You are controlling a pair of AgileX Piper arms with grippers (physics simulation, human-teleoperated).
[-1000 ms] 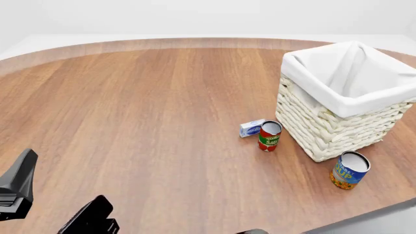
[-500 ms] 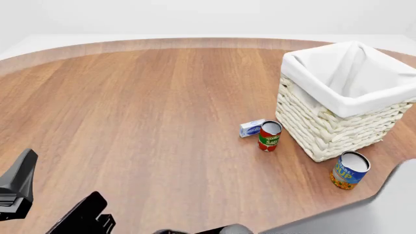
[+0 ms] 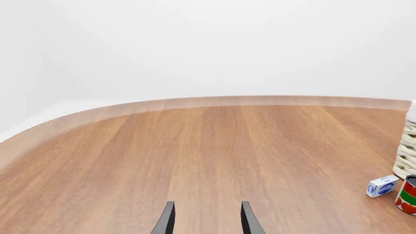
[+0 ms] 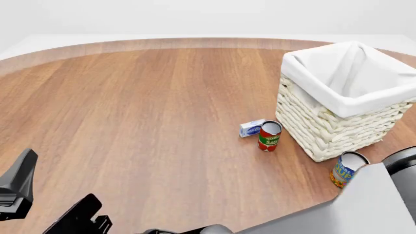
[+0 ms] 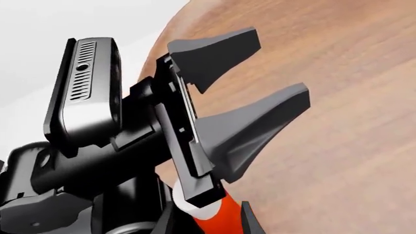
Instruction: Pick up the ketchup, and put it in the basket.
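The ketchup (image 5: 211,220) shows in the right wrist view alone: a white cap and a slice of red shoulder at the frame's edge, sitting between the two fingers of the right claw (image 5: 206,208). Those fingers stand apart, and a gap shows between the bottle and at least one of them, so I judge the claw open around the bottle, not yet clamped. Too little of the bottle shows to read its long axis with confidence.

The same view is crowded by the left claw (image 5: 276,66), spread wide and holding nothing, close beside the bottle. Both arms are near, but only the right one has the ketchup inside its fingers.

The front view shows no bottle at all. It must lie below that frame's near edge, where the right arm's grey link (image 4: 367,200) sweeps in across the corner. What that view adds is the goal: the basket (image 4: 325,129) stands on the surface (image 4: 162,107) well off to the right, with a tomato sauce can (image 4: 270,136), a small blue-and-white box (image 4: 252,127) and a blue-and-orange can (image 4: 342,169) at its foot — so the carry runs rightward, over those.
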